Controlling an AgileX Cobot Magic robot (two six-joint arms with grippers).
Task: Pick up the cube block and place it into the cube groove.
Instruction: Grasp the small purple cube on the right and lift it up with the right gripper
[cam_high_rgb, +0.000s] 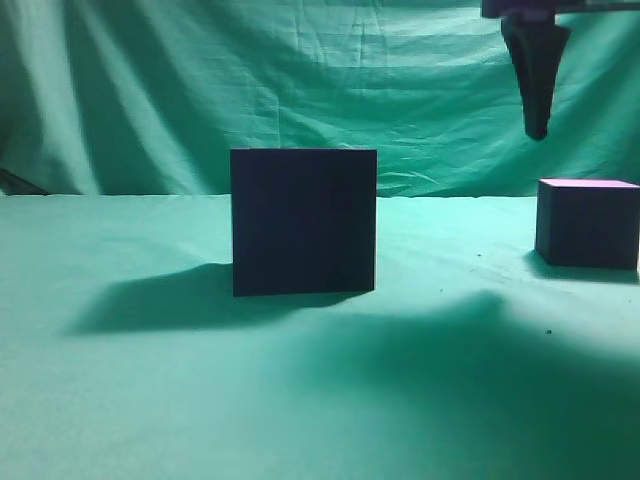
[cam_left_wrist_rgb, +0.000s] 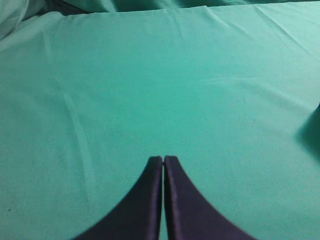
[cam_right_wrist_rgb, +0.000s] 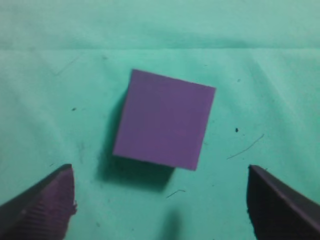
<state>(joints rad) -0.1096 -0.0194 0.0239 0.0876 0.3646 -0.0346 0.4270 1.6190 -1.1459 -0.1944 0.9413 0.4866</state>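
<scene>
The cube block (cam_high_rgb: 588, 222) is a small dark purple cube with a violet top, resting on the green cloth at the far right of the exterior view. In the right wrist view its violet top (cam_right_wrist_rgb: 165, 119) lies below and ahead of my right gripper (cam_right_wrist_rgb: 161, 170), which is open and empty. In the exterior view that gripper (cam_high_rgb: 537, 120) hangs high above the cloth, left of and above the block. The cube groove (cam_high_rgb: 304, 221) is the large near-black box in the middle. My left gripper (cam_left_wrist_rgb: 163, 159) is shut and empty over bare cloth.
A green cloth (cam_high_rgb: 200, 400) covers the table and a green curtain (cam_high_rgb: 300, 80) hangs behind it. The box casts a long shadow (cam_high_rgb: 150, 300) to its left. Small specks and threads (cam_right_wrist_rgb: 245, 147) lie on the cloth near the block.
</scene>
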